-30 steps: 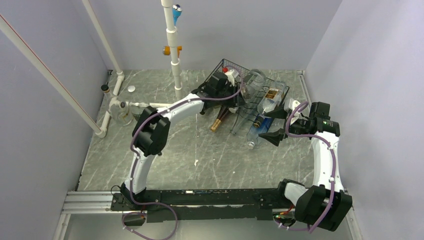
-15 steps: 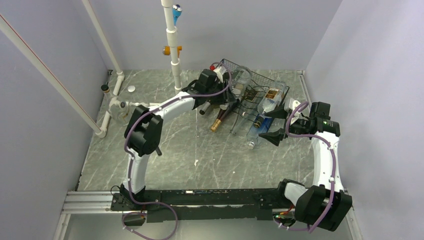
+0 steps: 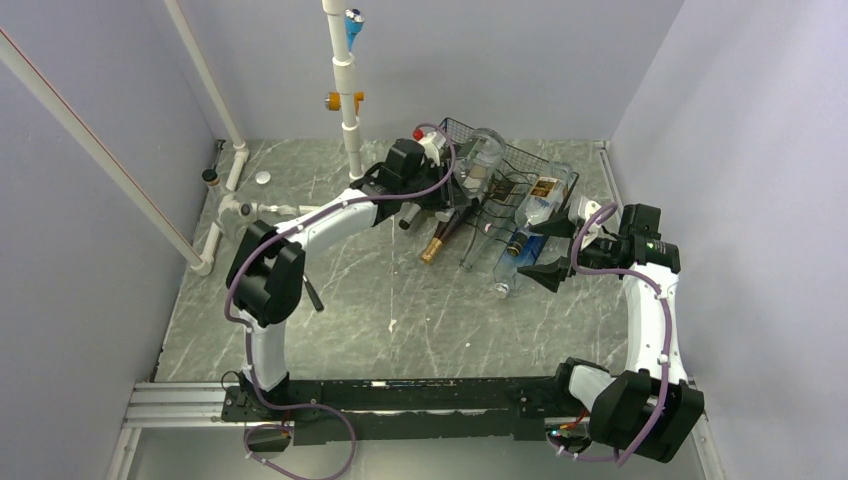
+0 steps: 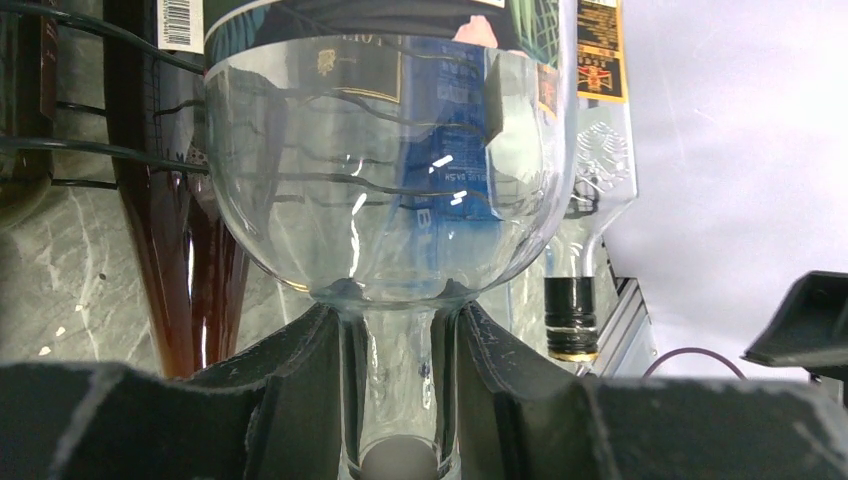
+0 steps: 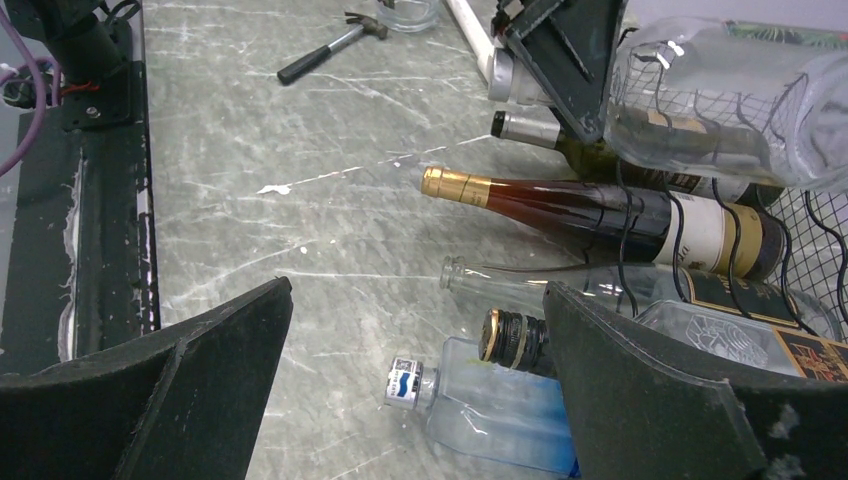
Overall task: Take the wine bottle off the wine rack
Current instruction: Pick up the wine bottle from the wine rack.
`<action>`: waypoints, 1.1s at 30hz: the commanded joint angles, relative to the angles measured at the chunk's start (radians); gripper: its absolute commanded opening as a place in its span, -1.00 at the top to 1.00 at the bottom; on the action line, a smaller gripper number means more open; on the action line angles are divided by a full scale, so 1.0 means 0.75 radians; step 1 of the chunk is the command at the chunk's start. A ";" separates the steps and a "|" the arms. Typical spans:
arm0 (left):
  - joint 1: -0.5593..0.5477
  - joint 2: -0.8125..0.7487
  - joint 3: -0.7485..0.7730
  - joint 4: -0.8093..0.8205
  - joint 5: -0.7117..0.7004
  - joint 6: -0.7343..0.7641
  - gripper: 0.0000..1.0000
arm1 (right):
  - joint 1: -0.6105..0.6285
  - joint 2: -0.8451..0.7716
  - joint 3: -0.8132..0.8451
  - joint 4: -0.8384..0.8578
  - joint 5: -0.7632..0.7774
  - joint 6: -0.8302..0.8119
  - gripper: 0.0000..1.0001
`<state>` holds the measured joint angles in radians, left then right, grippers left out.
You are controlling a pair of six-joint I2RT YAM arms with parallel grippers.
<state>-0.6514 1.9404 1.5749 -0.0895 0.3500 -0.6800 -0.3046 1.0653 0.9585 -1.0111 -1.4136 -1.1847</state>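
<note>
**Bottle drawn neck-first, body not yet clear of the wires**

The left gripper [image 4: 398,335] is clamped on the neck of the clear wine bottle [image 4: 380,170], one black finger pressed to each side of the glass. Over the last second the arm has pulled back and taken the bottle with it. The bottle's body has slid from the middle of the wine rack [image 3: 520,180] to its upper corner on the gripper's side. Most of that travel came early and the last half-second added little, so the draw seems to be slowing. The body still lies over the rack's wires, so by my reading the bottle is part-way out and not yet free.

Ahead of the fingers and lower down, the other bottles stay in their rows. A dark amber bottle [image 4: 195,250] sits just beside the held glass. Behind the wrist, the upright of the white pipe frame [image 3: 345,100] stands near, so room for a straight pull-back is short. Below and to the near side of the gripper the table [image 3: 350,300] offers open room to swing into.

The right gripper [image 5: 415,295] has not moved and waits with its fingers spread wide. It hangs near the bottle necks that poke out of the rack, touching none.
</note>
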 commanded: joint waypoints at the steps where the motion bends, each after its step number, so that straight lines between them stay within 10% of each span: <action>1: -0.001 -0.244 -0.001 0.424 0.063 -0.003 1.00 | -0.007 -0.017 0.002 0.035 -0.030 -0.016 -0.99; 33: -0.003 -0.892 -0.629 0.347 0.103 0.033 1.00 | -0.007 -0.022 0.002 0.000 -0.030 -0.066 -0.99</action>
<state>-0.6514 1.4170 1.1004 -0.0391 0.3866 -0.7109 -0.3046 1.0649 0.9539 -1.0119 -1.4139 -1.1893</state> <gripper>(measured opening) 0.405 0.993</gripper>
